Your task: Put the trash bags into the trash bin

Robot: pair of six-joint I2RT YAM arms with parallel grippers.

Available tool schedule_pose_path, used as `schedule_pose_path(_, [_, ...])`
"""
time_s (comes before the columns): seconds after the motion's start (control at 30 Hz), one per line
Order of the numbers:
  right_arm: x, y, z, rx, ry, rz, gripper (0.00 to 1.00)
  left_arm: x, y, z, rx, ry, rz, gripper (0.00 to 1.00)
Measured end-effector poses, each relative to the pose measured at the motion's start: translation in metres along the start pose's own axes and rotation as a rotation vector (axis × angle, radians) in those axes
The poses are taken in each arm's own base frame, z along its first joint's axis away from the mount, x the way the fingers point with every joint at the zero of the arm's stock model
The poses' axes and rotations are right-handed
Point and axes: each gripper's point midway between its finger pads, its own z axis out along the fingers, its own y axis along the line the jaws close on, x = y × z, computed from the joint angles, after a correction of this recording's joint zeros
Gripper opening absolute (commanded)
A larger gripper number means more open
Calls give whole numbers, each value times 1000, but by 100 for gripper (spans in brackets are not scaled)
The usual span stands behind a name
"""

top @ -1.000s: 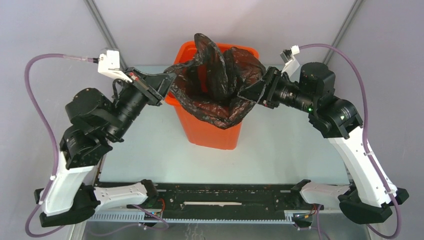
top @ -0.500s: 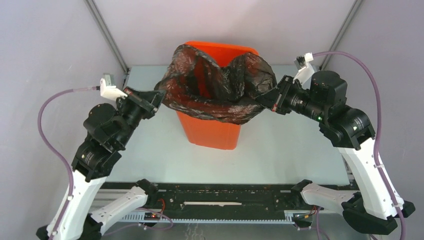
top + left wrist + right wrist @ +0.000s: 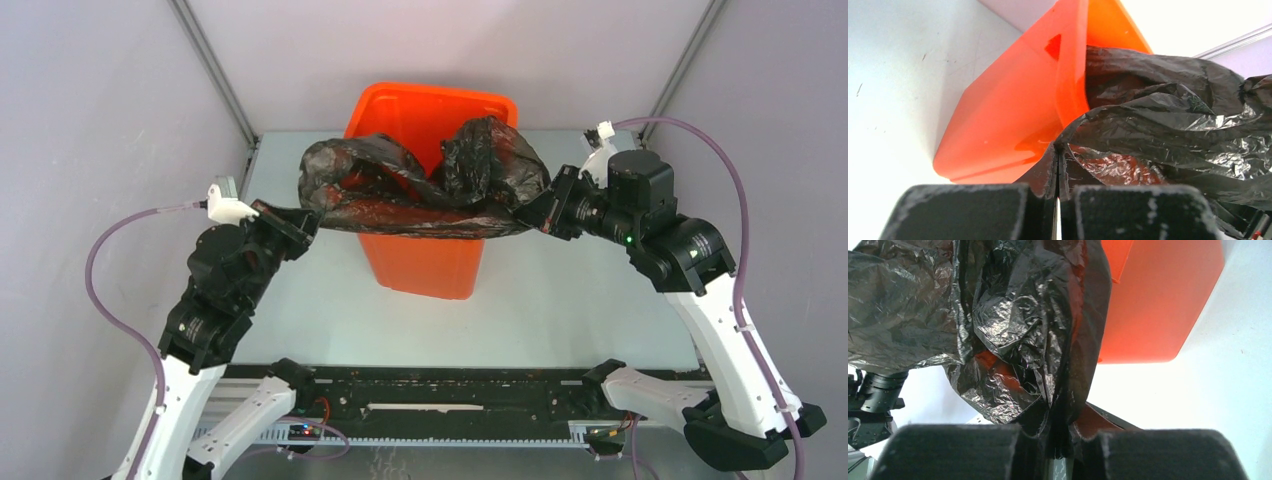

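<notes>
From above, we see the trash bin (image 3: 428,262) standing on the table (image 3: 570,300) toward the far side, midway between the two arms. The trash bag (image 3: 420,192) is stretched left to right across the near part of the bin's mouth. Its crumpled bulk sits at rim height and reaches past the bin's left and right walls. The far part of the bin's opening shows bare orange. The left gripper (image 3: 300,222) meets the bag's left end just left of the bin, and the right gripper (image 3: 541,212) meets its right end just right of the bin. From this view we cannot tell how the jaws stand.

In the left wrist view, the left gripper (image 3: 1058,189) has its two fingers pressed together with a thin fold of the bag (image 3: 1168,135) pinched between them. The plastic fans out to the right from that pinch. The bin's (image 3: 1008,120) corner and tapering wall rise just beyond the fingers, and pale table (image 3: 893,75) lies to the left.

In the right wrist view, the right gripper (image 3: 1060,442) is closed narrowly on a gathered pleat of the bag (image 3: 1013,325), which spreads upward and to the left in glossy creases with a reddish tint. The bin's (image 3: 1158,305) outer wall stands beside it above the table (image 3: 1228,405).
</notes>
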Motion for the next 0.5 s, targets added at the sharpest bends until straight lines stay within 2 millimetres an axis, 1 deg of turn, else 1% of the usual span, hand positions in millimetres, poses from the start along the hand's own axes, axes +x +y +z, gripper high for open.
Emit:
schedule_pose_path(0.07, [1,0,0,-1,3,2,30,5,8,-2,-16,11,2,0])
schedule_pose_path(0.1, [2,0,0,-2,5,3,32,7,10,-4,-21,13,3,0])
schedule_pose_path(0.23, [11,-10,0,12,19,14,34,7,13,-8,-24,9,2,2])
schedule_pose_path(0.3, [13,-15,3,24,22,19,33,8,14,-1,-35,16,7,1])
schedule_pose_path(0.33, [12,-16,4,31,22,21,30,10,15,4,-45,22,9,0])
schedule_pose_path(0.4, [8,-20,9,44,12,19,28,16,22,17,-86,44,17,0])
schedule_pose_path(0.5, [4,-27,16,67,0,10,31,22,35,34,-149,65,24,1])
